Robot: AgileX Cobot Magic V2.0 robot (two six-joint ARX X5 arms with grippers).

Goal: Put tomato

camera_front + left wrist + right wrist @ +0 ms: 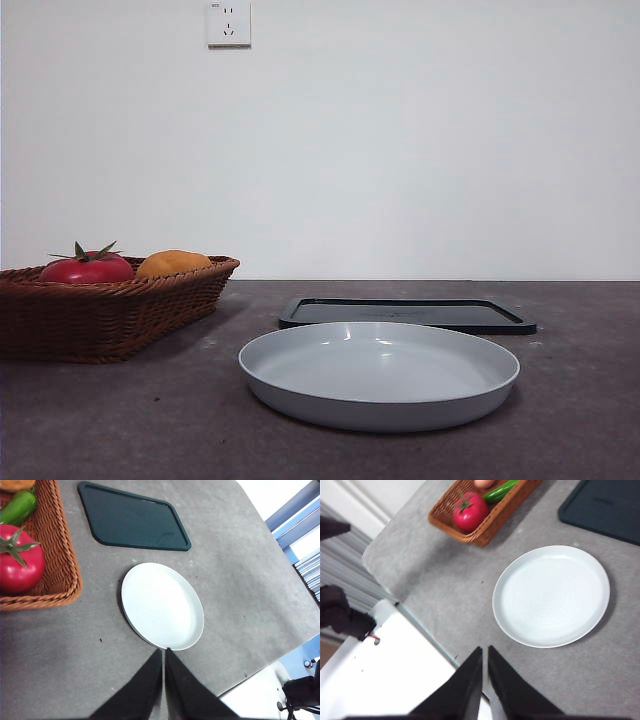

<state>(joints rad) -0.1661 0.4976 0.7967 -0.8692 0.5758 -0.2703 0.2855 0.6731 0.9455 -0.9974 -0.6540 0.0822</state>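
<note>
One tomato [88, 268] in the wicker basket [110, 310] at the table's left edge, beside one orange-yellow fruit [172, 263] and one green pepper [17, 507]. One empty grey plate [378, 375] mid-table, one dark tray [405, 313] behind it. Left gripper [164, 652] and right gripper [485, 650]: both with jaws closed together, holding nothing, raised above the table.

Glossy red tomato [88, 268], green spiky stem up, sits in the wicker basket [110, 310] at nine o'clock of the table.
</note>
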